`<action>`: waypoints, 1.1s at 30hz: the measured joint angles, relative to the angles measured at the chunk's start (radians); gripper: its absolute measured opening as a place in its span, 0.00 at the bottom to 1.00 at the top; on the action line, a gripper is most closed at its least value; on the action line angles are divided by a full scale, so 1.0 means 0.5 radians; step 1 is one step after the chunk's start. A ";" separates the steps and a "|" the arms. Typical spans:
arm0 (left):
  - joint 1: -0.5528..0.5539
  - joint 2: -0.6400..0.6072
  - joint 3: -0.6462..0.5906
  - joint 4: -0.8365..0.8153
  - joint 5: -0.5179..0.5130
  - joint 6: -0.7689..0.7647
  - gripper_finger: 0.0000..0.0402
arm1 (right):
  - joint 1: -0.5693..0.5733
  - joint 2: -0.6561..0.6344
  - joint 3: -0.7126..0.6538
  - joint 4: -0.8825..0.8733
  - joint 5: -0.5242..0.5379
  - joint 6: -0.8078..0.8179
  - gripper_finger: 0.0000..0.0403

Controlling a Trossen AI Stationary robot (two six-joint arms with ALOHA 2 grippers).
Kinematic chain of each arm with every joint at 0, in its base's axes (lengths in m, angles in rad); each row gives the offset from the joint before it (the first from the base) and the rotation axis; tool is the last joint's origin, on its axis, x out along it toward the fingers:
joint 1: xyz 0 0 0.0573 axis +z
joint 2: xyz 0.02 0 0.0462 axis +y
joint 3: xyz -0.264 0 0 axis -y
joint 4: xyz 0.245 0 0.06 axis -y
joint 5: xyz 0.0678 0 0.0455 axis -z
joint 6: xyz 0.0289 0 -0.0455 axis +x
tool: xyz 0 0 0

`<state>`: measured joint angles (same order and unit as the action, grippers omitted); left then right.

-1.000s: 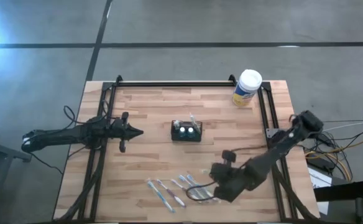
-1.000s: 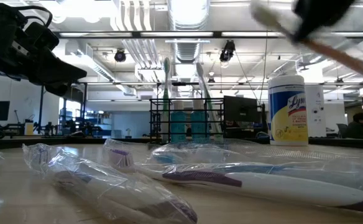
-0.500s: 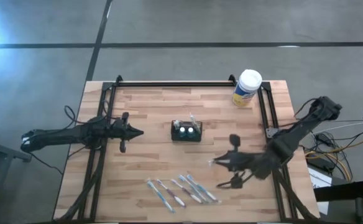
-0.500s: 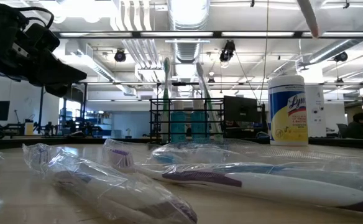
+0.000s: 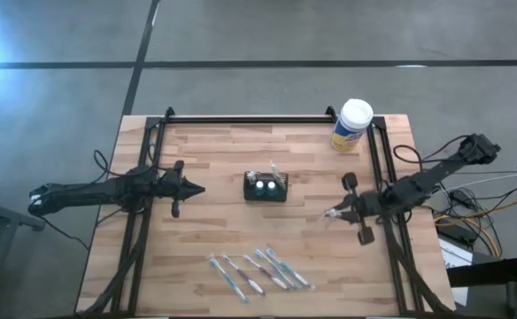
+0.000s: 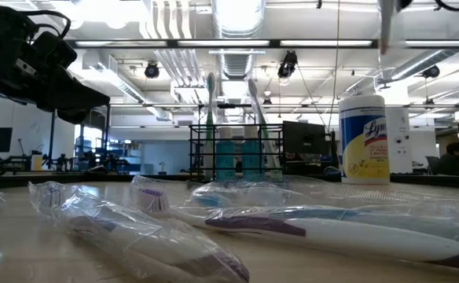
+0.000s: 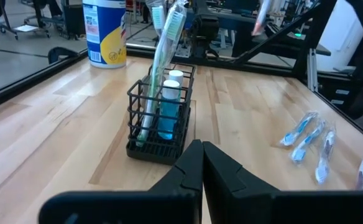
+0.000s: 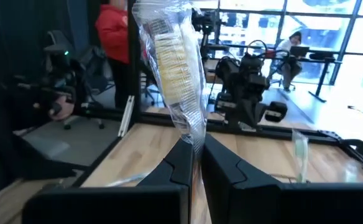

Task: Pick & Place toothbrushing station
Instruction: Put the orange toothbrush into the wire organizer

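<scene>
Toothbrush (image 8: 172, 68), still wrapped, is pinched in my right claw (image 5: 331, 213) near the desk's right edge; its slippery film could slide out before reaching the mid-desk basket (image 5: 266, 187). Left claw (image 5: 198, 188) pressed together.

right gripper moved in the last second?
Yes. The right gripper, shut on a wrapped toothbrush, went from the loose toothbrushes toward the table's far-right side, nearer the canister.

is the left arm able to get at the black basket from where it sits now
Probably yes. The left gripper, shut and empty, points straight at the black basket, and only bare table lies between them. The right gripper, shut on a wrapped toothbrush, is off to the other side.
</scene>
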<state>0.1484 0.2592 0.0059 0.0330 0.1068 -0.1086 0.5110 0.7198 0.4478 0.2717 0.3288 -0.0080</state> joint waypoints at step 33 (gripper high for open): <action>0.000 0.001 0.000 0.577 -0.007 0.490 0.01 | -0.008 -0.647 -0.684 0.302 0.021 -0.148 0.03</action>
<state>0.1485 0.2596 0.0059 0.3216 0.1036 0.1362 0.5072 0.3962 0.1056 0.4227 0.3393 -0.0819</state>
